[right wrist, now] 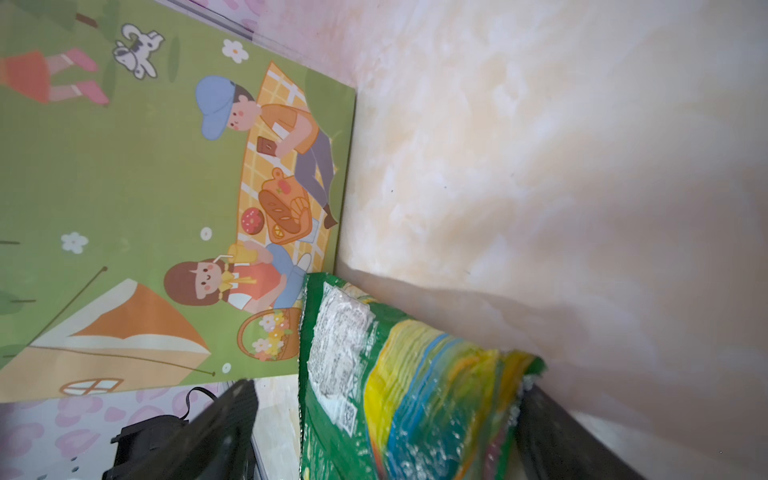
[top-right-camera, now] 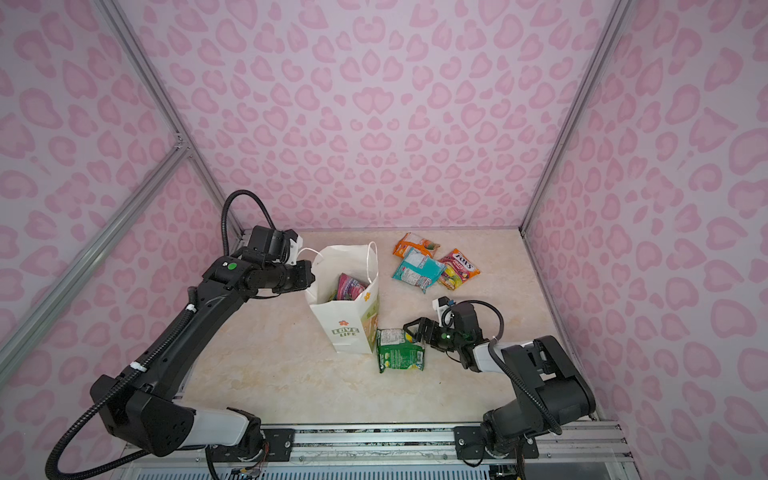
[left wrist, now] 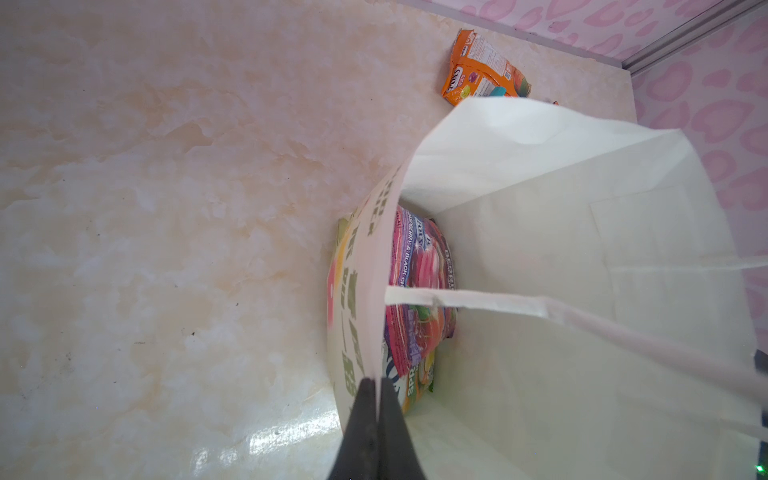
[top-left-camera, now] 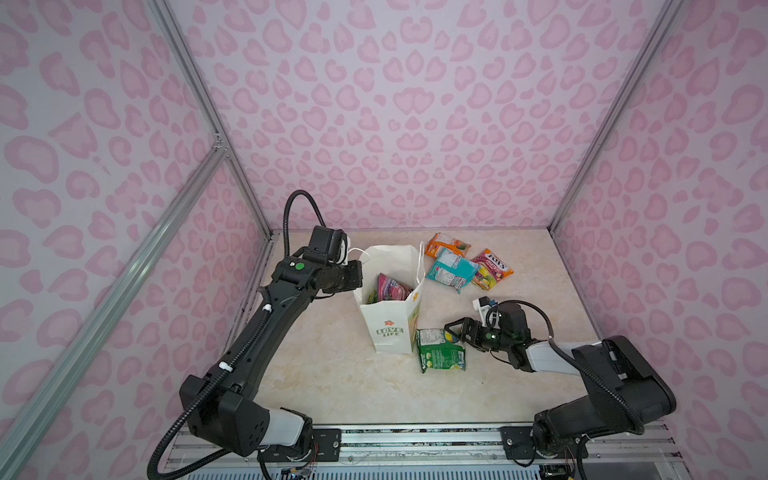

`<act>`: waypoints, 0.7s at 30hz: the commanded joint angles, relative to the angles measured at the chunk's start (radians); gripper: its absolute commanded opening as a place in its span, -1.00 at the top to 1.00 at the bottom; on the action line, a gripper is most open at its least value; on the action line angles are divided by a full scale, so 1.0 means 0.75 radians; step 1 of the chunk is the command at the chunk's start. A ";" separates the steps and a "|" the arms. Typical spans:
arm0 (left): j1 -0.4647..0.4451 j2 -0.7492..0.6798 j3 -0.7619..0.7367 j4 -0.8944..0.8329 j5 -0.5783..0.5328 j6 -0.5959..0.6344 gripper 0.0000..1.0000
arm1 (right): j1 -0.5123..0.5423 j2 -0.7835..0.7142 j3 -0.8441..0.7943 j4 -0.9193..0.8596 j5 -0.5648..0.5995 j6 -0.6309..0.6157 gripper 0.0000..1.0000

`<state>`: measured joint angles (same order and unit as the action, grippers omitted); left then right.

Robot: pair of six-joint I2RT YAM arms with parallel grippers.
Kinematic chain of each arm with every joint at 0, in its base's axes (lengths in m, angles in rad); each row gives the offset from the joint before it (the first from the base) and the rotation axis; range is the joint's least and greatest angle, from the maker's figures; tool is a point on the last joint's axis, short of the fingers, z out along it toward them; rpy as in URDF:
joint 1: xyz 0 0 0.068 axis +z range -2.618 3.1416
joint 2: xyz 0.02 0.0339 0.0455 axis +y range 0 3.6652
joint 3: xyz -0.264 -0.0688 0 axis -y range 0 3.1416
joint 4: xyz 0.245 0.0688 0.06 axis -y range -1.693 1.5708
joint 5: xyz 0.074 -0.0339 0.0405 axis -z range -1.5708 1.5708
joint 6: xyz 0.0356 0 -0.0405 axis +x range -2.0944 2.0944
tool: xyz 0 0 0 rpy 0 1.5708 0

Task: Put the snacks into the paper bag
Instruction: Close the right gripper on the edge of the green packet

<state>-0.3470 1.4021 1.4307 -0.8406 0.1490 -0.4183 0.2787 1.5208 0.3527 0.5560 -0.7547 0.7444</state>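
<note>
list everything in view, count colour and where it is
paper bag: 1, white with green lettering, upright and open, mid-table
purple packet: 1, purple-pink, inside the paper bag
green packet: 1, green, flat on the table beside the paper bag's right side
orange packet: 1, orange, back part of the table
teal packet: 1, teal, overlapping the orange packet
red packet: 1, pink-red and yellow, marked FOX'S, partly under the teal packet
table: 1, beige marble pattern
walls: 3, pink leopard print, around the table
left pincer: 1, black, shut on the paper bag's rim
right pincer: 1, black, open, a finger either side of the green packet
</note>
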 commanded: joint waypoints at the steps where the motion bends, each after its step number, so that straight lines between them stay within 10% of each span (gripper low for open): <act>1: 0.001 0.006 -0.002 -0.014 -0.027 0.009 0.94 | 0.003 0.046 -0.057 -0.054 0.025 0.097 -0.95; 13: 0.002 0.015 -0.008 -0.005 -0.004 0.005 0.93 | 0.067 0.160 -0.141 0.213 -0.024 0.271 -0.94; 21: 0.000 0.018 -0.008 -0.004 0.017 0.001 0.93 | 0.168 -0.181 -0.044 -0.484 0.316 0.045 -0.92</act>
<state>-0.3470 1.4128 1.4307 -0.8356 0.1570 -0.4183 0.3744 1.4220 0.2962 0.5522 -0.6670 0.8417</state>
